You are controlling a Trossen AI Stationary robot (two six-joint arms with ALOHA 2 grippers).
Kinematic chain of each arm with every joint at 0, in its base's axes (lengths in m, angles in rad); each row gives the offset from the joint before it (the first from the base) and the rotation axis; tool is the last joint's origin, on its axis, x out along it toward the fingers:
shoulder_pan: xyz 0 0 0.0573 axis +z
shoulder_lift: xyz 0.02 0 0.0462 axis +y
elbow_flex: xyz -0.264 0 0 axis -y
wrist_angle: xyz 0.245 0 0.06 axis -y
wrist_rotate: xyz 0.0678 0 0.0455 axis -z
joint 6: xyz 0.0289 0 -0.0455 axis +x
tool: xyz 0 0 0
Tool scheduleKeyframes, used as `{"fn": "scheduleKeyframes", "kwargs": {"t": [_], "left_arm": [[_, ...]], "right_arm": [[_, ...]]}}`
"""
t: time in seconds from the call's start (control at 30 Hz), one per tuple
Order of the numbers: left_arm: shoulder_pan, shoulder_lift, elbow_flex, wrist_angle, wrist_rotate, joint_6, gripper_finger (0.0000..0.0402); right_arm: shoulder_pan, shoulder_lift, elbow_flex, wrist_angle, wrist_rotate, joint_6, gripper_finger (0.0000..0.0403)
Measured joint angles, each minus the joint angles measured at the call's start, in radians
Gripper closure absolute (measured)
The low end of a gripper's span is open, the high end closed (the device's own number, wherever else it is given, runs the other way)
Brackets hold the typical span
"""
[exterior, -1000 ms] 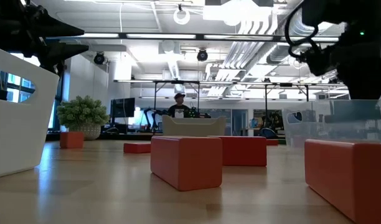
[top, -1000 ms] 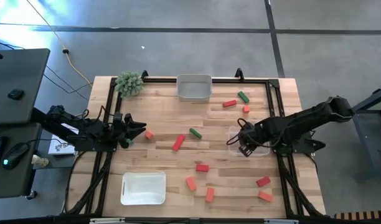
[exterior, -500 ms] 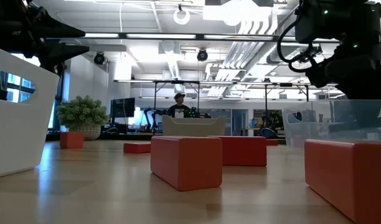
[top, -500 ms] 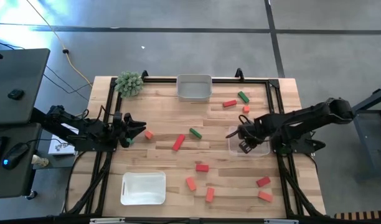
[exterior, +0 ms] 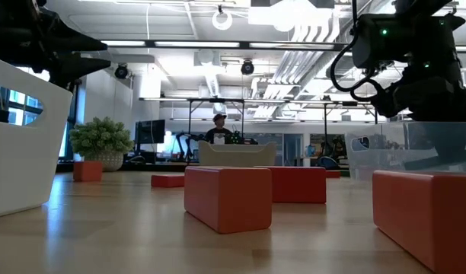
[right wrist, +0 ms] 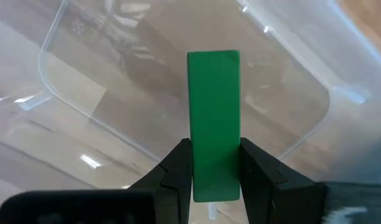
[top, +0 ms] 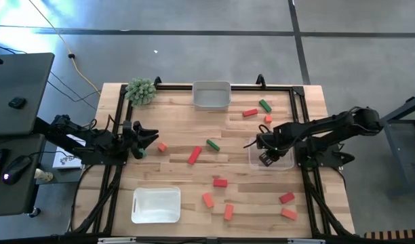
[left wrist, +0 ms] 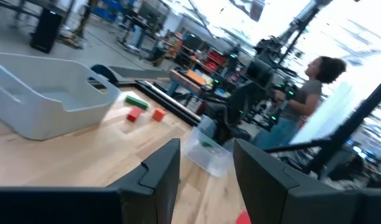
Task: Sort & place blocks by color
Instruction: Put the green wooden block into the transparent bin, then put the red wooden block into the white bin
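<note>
Now a green block hangs over the clear tray, pinched for the drop.

Right gripper (right wrist: 214,177) is clenched on the green block (right wrist: 213,118) at one end, so its long axis runs crosswise to the fingers, free end out to one side over the clear tray (right wrist: 302,130), probably to start a green pile. Left gripper (top: 148,139) waits at the table's left edge, fingers parted and holding nothing, near a coral block (top: 162,146).

Both arms were dark and jointed, looped with black cables; a small green light glowed on the right arm (exterior: 416,53).
</note>
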Motion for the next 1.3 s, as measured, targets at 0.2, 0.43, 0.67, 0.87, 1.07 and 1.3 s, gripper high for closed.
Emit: {"fn": "scheduleKeyframes", "kwargs": {"t": [0.2,0.43,0.67,0.87,1.07,1.3], "left_arm": [[0.0,0.0,0.0,0.0,-0.014,0.014,0.0247],[0.0,0.0,0.0,0.0,-0.013,0.014,0.0217],[0.0,0.0,0.061,-0.001,-0.005,0.082,0.0213],[0.0,0.027,0.183,-0.053,0.002,0.198,0.0215],[0.0,0.147,0.343,-0.225,-0.005,0.198,0.0215],[0.0,0.343,0.483,-0.316,-0.052,0.196,0.0216]], "right_arm": [[0.0,0.0,0.0,0.002,-0.011,0.0,0.0291],[0.0,0.0,0.0,0.003,-0.013,0.0,0.0255],[0.0,-0.008,0.001,0.005,-0.032,0.075,0.0253],[0.001,-0.049,0.001,0.019,-0.02,0.144,0.0252],[0.003,-0.117,0.001,0.071,0.035,0.188,0.0252],[0.003,-0.185,0.001,0.149,0.092,0.203,0.0252]]}}
